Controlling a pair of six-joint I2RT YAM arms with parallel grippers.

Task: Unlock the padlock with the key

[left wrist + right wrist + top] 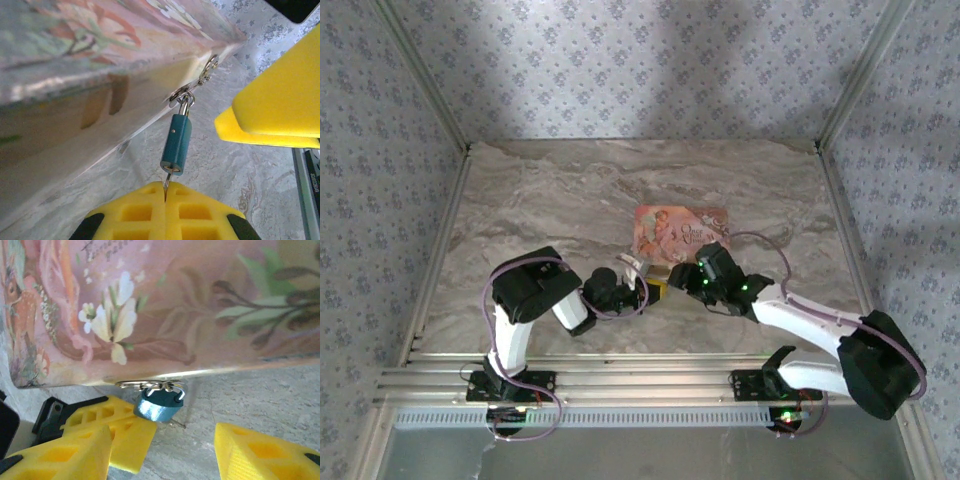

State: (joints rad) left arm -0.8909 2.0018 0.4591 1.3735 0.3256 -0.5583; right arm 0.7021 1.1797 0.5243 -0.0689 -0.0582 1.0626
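Left pincer (165, 194), nearest the left wrist lens: two yellow fingers pressed together, no gap between them. I read it as clamped on the key (167, 181), whose thin metal blade comes out of the seam between the tips.

Straight ahead of those tips the blade enters the underside of the teal padlock (176, 142). The lock body is just beyond the fingertips, tilted, and touches neither pad.

The padlock's shackle hangs through the metal hasp (181, 95) on the lower edge of the flowered pink box (75, 75), farther out from the left pincer.

Right pincer (164, 432): jaws stand wide apart and grip nothing. From its wrist view the padlock sits ahead of the gap and above it, roughly centred between the two fingers, with both pads clear of it. The left pincer's yellow fingers come in from this pincer's left, under the lock.

Overhead view: both pincers meet at the box's near edge on the marbled table (550, 200).
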